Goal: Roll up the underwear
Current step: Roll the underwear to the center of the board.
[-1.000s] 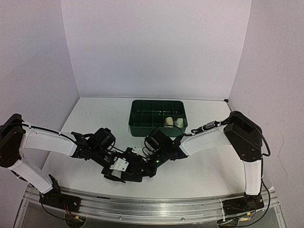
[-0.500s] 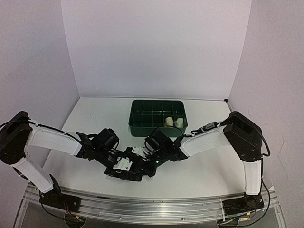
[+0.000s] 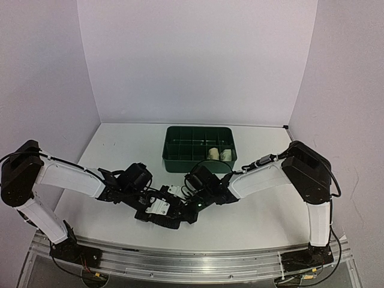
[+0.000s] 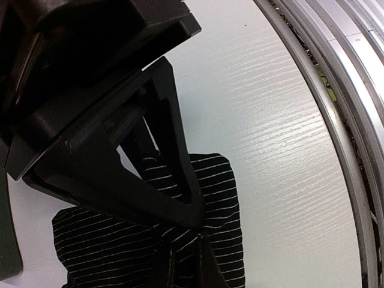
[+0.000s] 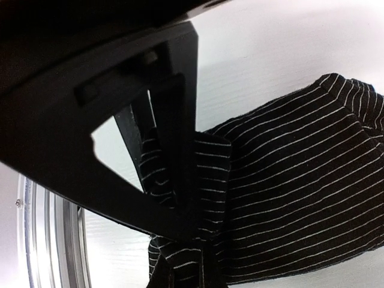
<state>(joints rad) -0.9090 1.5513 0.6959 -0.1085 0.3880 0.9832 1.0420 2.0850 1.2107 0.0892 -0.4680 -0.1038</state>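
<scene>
The underwear (image 3: 172, 216) is black with thin white stripes and lies bunched on the white table near the front middle, between the two arms. My left gripper (image 3: 157, 210) is shut on its left edge. In the left wrist view the striped underwear (image 4: 225, 192) is pinched up into a fold at the left gripper (image 4: 193, 240). My right gripper (image 3: 191, 210) is shut on the right side of the cloth. The right wrist view shows the underwear (image 5: 300, 174) gathered and pulled up at the right gripper (image 5: 201, 249).
A dark green divided bin (image 3: 180, 163) stands behind the arms at the middle of the table, with two pale rolled items (image 3: 219, 154) in its front right compartments. A metal rail (image 3: 180, 258) runs along the near table edge, close to the cloth.
My left gripper has closed on the underwear's edge after standing open beside it. The left arm has shifted slightly right. The right gripper keeps its hold.
</scene>
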